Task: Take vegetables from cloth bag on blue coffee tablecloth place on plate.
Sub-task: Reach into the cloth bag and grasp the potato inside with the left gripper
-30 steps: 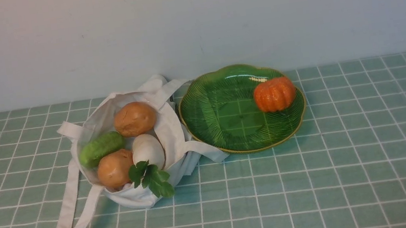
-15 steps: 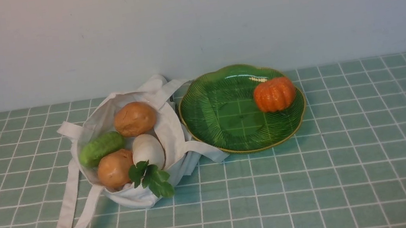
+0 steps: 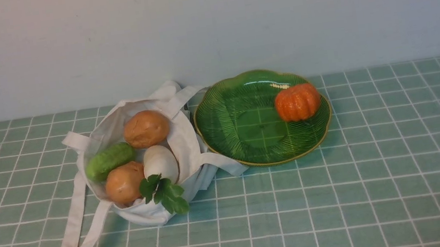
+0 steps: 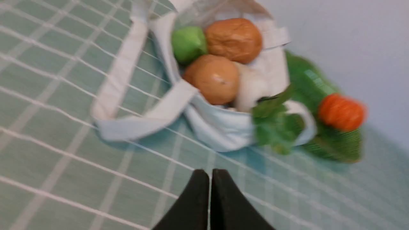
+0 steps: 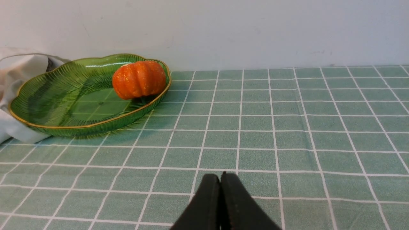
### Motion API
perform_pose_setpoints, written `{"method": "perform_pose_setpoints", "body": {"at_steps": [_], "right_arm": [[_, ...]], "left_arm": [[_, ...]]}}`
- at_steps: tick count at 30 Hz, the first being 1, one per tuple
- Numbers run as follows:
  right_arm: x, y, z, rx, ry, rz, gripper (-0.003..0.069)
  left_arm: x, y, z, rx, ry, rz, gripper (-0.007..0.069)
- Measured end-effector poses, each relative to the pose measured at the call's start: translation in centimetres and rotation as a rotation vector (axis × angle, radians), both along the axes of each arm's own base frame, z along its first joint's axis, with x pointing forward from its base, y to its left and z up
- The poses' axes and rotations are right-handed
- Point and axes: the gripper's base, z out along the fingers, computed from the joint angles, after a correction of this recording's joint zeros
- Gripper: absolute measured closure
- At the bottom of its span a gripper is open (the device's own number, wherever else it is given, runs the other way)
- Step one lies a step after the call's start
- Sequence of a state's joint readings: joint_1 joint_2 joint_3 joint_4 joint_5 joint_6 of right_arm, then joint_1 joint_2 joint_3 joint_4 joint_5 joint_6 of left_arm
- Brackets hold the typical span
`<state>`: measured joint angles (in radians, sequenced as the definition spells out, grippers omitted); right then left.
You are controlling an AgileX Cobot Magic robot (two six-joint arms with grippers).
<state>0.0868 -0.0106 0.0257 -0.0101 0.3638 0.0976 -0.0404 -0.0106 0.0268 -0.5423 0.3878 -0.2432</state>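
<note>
The off-white cloth bag (image 3: 188,145) lies open on the teal checked tablecloth (image 3: 341,192). In it are two tan potatoes (image 3: 146,128) (image 3: 124,182), a green cucumber (image 3: 110,160) and a white radish (image 3: 160,161) with green leaves. The green plate (image 3: 243,133) stands to the bag's right with an orange pumpkin (image 3: 297,102) on it. Neither gripper shows in the front view. My left gripper (image 4: 210,174) is shut and empty, above the cloth short of the bag (image 4: 220,127). My right gripper (image 5: 220,177) is shut and empty, over bare cloth, apart from the plate (image 5: 64,105).
A pale wall (image 3: 206,26) runs right behind the bag and plate. The bag's long strap handles (image 3: 78,229) trail over the cloth toward the front left. Checked cloth stretches to the right of the plate and along the front.
The bag, vegetables, plate and pumpkin have not moved. A small dark spot at the bottom left edge of the front view has shifted slightly right.
</note>
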Motion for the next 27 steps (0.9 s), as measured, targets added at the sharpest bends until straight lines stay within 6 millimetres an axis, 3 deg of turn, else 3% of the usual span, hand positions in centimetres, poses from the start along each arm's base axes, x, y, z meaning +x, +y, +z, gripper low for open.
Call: {"method": "perform_pose_setpoints", "body": {"at_steps": [3,6,12,15,20,24,27], "right_arm": [[0.0,0.0,0.0,0.0,0.0,0.0,0.0673],[0.0,0.0,0.0,0.0,0.0,0.0,0.0673],[0.0,0.0,0.0,0.0,0.0,0.0,0.0673],[0.0,0.0,0.0,0.0,0.0,0.0,0.0673],[0.0,0.0,0.0,0.0,0.0,0.0,0.0673],[0.0,0.0,0.0,0.0,0.0,0.0,0.0673],[0.0,0.0,0.0,0.0,0.0,0.0,0.0673]], "left_arm": [[-0.1,-0.7,0.6,-0.332,0.027,-0.007,0.0629],[-0.1,-1.1,1.1,-0.524,0.035,-0.017,0.0629],[0.0,-0.9,1.7,-0.64,0.002,0.009,0.0629],[-0.2,-1.2,2.7,-0.538,-0.039,-0.048,0.0629],[-0.5,-1.9,8.4,-0.316,-0.105,-0.171,0.0629],[1.4,-2.6,10.5,-0.13,0.074,-0.265,0.0629],[4.1,-2.7,11.7,0.094,0.35,-0.375,0.0629]]}}
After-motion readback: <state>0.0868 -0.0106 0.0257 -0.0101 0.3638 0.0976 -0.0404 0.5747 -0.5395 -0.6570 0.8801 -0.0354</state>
